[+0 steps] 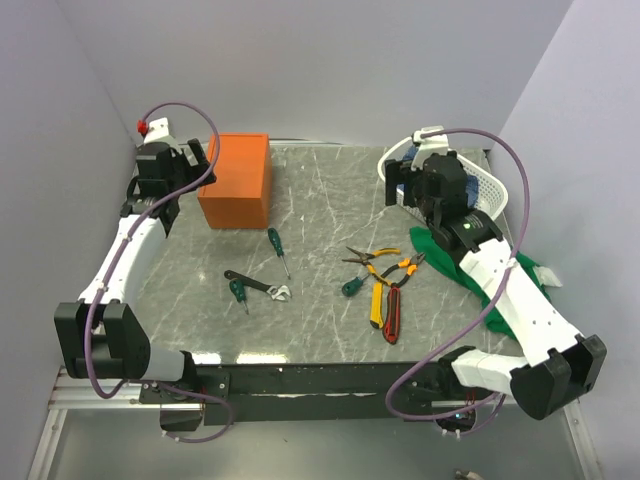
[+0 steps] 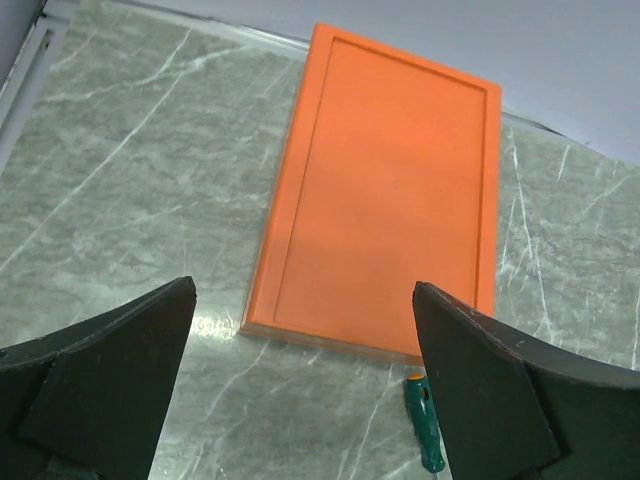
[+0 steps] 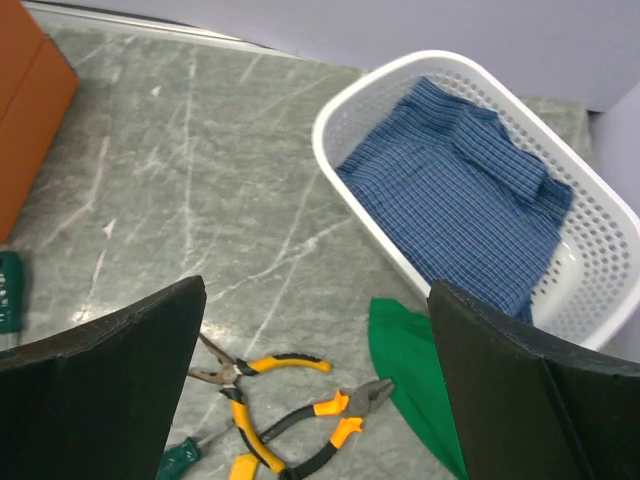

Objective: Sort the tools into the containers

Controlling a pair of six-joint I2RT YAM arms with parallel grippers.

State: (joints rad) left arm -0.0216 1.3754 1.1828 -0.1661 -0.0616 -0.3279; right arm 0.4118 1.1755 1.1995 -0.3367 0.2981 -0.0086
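The tools (image 1: 377, 300) all lie loose on the marble-patterned worktop (image 1: 320, 190), none of them in a container, so the sorting looks not yet begun. The top view shows eight:

- three green-handled screwdrivers (image 1: 278, 250)
- one black wrench (image 1: 252, 283) with a silver jaw
- two pliers (image 1: 398, 268), one pair yellow-handled and one orange-handled
- two utility knives (image 1: 391, 318), one yellow and one red and black

The wrench and two screwdrivers sit left of centre. The pliers, the knives and the third screwdriver cluster right of centre, close together.

One orange box (image 1: 237, 180) stands at the far left. From the left wrist its top shows as a flat panel inside a raised rim with no visible opening, so it probably has to be opened before anything goes in. One white basket (image 1: 495, 195) stands at the far right and holds one blue checked cloth (image 3: 460, 190). One green cloth (image 3: 410, 360) lies just near of the basket, partly under the right arm.

The left claw (image 2: 302, 295) hangs by the box, looking down on its top. It is spread wide and empty, apparently placed to deal with the box first. The right claw (image 3: 316, 290) hovers between the basket and the pliers, likewise wide and empty, well placed for the right-hand cluster.
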